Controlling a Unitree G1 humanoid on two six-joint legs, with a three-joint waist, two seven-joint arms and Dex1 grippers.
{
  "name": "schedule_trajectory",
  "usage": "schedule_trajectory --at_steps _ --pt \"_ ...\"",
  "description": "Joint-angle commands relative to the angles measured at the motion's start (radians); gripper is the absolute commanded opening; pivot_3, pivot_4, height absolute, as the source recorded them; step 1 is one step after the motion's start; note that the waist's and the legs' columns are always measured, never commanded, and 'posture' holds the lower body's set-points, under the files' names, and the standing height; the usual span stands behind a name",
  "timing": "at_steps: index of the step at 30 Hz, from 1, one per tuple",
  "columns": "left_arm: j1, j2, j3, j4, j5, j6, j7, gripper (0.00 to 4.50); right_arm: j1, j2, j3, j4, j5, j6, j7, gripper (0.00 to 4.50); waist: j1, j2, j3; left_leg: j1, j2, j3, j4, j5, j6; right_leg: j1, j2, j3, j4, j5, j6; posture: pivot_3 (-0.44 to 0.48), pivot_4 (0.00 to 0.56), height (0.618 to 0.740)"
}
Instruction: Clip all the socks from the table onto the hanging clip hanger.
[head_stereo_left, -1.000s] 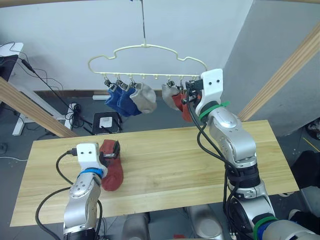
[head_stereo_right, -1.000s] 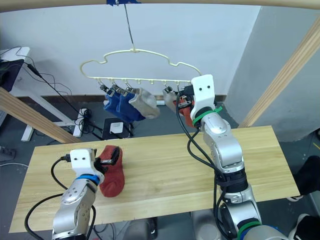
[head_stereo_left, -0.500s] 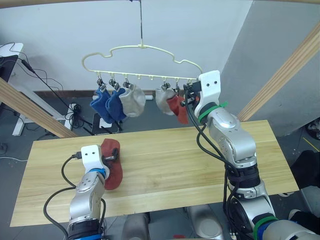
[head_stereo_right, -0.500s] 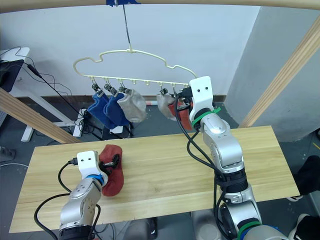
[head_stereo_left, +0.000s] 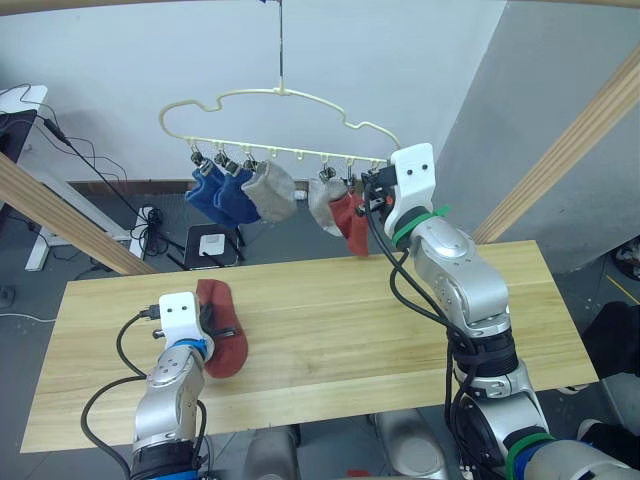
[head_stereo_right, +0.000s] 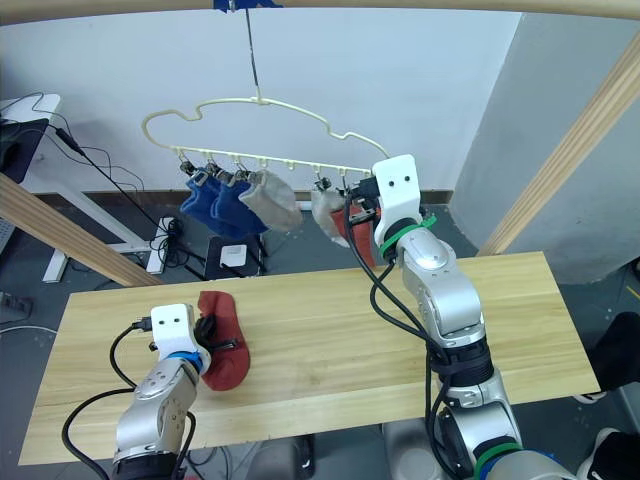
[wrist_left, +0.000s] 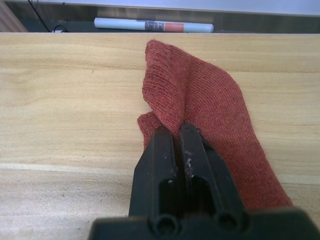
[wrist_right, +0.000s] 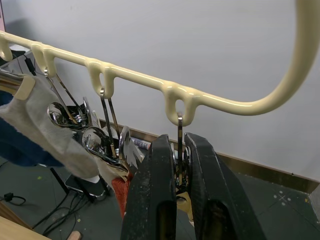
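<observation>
5 socks (head_stereo_left: 262, 190) hang on the clip hanger (head_stereo_left: 280, 96); 1 rust-red sock (wrist_left: 200, 120) lies on the table (head_stereo_left: 330, 330). Left gripper (wrist_left: 175, 131), seen from its wrist, pinches that sock's fold. Right gripper (wrist_right: 179, 150) squeezes the end clip (wrist_right: 180, 165).

Left gripper (wrist_left: 179, 134) has its 2 black fingers (wrist_left: 159, 165) pinched tight together on a raised fold of 1 rust-red sock (wrist_left: 205, 115). The rest of that sock lies flat on the light wooden table (wrist_left: 65, 95), spreading out past the fingers on one side. Beyond the table's far edge there's a pale tube-like thing (wrist_left: 152, 24) with a reddish band, lying on the dark floor.
</observation>
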Motion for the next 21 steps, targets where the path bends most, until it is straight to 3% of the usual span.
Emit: schedule_trajectory --at_steps 1,5,8,11,15,21 --pt "0.026 0.028 -0.046 0.02 0.037 -0.043 -0.055 0.0 -0.014 0.001 0.002 -0.033 0.005 -0.008 0.01 0.03 0.0 0.0 0.0 0.0 0.0 0.0 0.0 0.0 0.0 0.0 0.0 0.0 0.0 0.0 0.0 -0.195 0.313 0.74" --pt "0.021 0.105 -0.17 -0.01 0.096 -0.172 -0.214 0.0 -0.023 -0.002 -0.002 -0.031 0.001 -0.01 0.01 0.03 0.0 0.0 0.0 0.0 0.0 0.0 0.0 0.0 0.0 0.0 0.0 0.0 -0.001 0.0 0.0 -0.217 0.308 0.74" --pt "-0.056 0.162 -0.358 -0.103 0.091 -0.317 -0.488 0.0 -0.027 -0.012 -0.014 -0.041 0.0 -0.004 0.008 0.03 0.004 0.0 0.0 -0.001 0.0 0.0 -0.001 0.0 0.0 -0.001 0.0 0.0 -0.002 0.0 0.0 -0.237 0.307 0.74" --pt "-0.142 0.156 -0.457 -0.12 0.066 -0.366 -0.632 0.0 -0.027 -0.016 -0.019 -0.049 0.0 0.002 0.001 0.03 0.011 0.0 0.0 -0.001 0.0 0.001 -0.001 0.0 0.0 -0.001 -0.001 0.0 -0.002 0.0 0.0 -0.25 0.306 0.74" --pt "-0.226 0.095 -0.495 -0.095 0.054 -0.355 -0.656 0.0 -0.024 -0.018 -0.022 -0.057 0.0 0.007 -0.004 0.03 -0.009 0.001 0.0 -0.001 0.0 0.002 -0.001 0.0 0.0 -0.001 0.0 0.001 -0.003 0.0 0.0 -0.26 0.306 0.74" --pt "-0.348 -0.054 -0.497 0.059 0.131 -0.393 -0.514 0.0 -0.021 -0.023 -0.027 -0.079 0.0 0.025 -0.011 0.03 -0.012 0.0 0.0 -0.001 -0.001 0.001 0.0 0.0 0.0 -0.001 0.0 0.001 -0.002 0.0 0.0 -0.282 0.308 0.74"
